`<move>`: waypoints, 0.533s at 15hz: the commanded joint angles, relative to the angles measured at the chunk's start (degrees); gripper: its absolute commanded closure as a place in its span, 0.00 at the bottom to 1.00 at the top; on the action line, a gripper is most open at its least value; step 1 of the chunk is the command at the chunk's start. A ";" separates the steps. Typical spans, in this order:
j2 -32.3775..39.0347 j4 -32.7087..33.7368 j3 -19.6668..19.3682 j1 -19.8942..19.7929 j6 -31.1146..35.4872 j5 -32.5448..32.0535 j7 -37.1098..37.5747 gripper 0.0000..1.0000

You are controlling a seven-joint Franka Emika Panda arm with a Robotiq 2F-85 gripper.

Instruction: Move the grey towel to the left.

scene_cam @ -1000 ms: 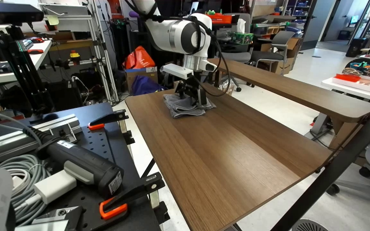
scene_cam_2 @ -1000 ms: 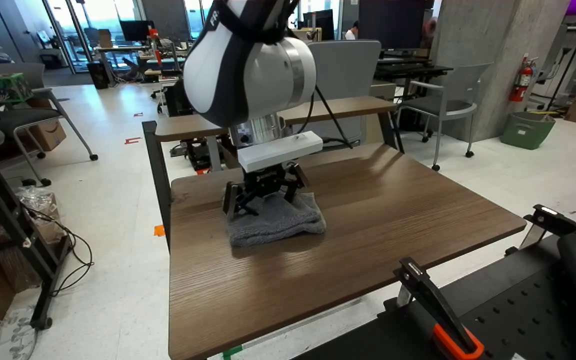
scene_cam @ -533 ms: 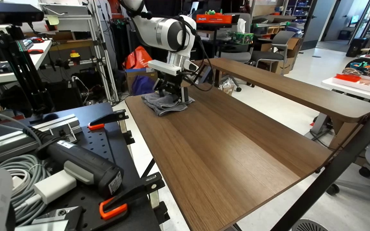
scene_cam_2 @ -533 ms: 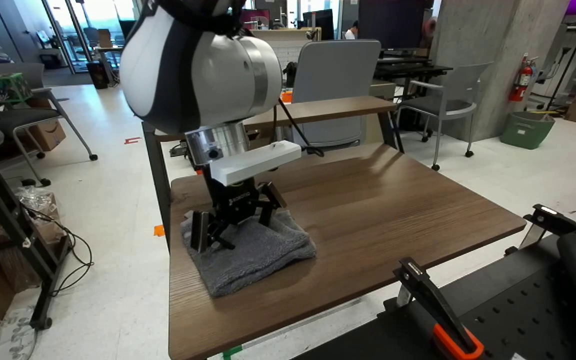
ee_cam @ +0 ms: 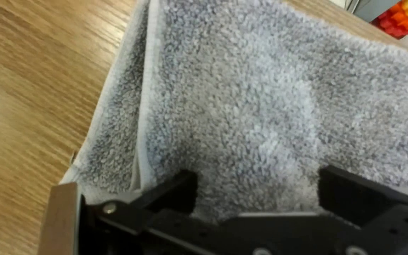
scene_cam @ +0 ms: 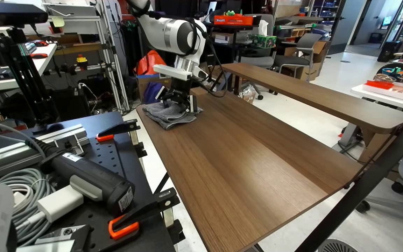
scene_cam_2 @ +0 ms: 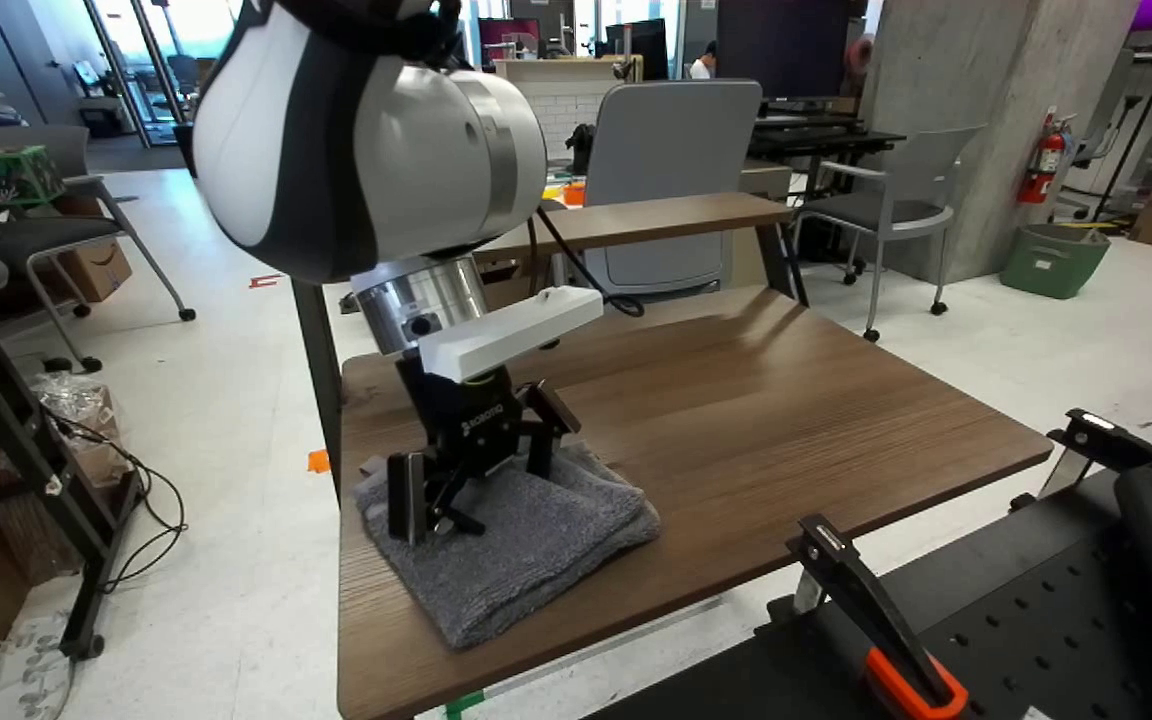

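Observation:
The grey towel (scene_cam: pixel 168 119) lies folded and slightly rumpled at the far left corner of the wooden table in an exterior view. It also shows in an exterior view (scene_cam_2: pixel 556 525) near the table's left edge, and it fills most of the wrist view (ee_cam: pixel 239 102). My gripper (scene_cam: pixel 178 107) stands over the towel, pointing down, with its fingers wide apart. In an exterior view my gripper (scene_cam_2: pixel 481 490) is tilted, its fingertips down at the cloth. In the wrist view the gripper (ee_cam: pixel 257 191) has towel surface between its fingertips, with no visible pinch. Whether the fingertips press in is hard to tell.
The wooden table (scene_cam: pixel 243 164) extends toward the viewer, with a raised wooden shelf (scene_cam: pixel 310 94) along one side. A black bench (scene_cam: pixel 107 154) with clamps (scene_cam: pixel 124 227), a cable coil (scene_cam: pixel 30 189) and a black tool (scene_cam: pixel 89 171) stands beside the table, across a gap.
My gripper and the towel have moved together, leftward in an exterior view and leftward and nearer the camera in an exterior view. The fingers stay apart; the hand has tilted a little.

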 commanded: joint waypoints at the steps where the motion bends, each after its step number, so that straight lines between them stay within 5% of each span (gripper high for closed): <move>1: -4.52 -4.92 -1.28 0.18 -1.87 -2.36 1.73 0.00; 7: -16.28 -13.42 -1.02 -0.98 -1.94 -4.15 0.38 0.00; 8: -10.94 -8.26 -0.38 -1.04 -1.20 -2.81 0.98 0.00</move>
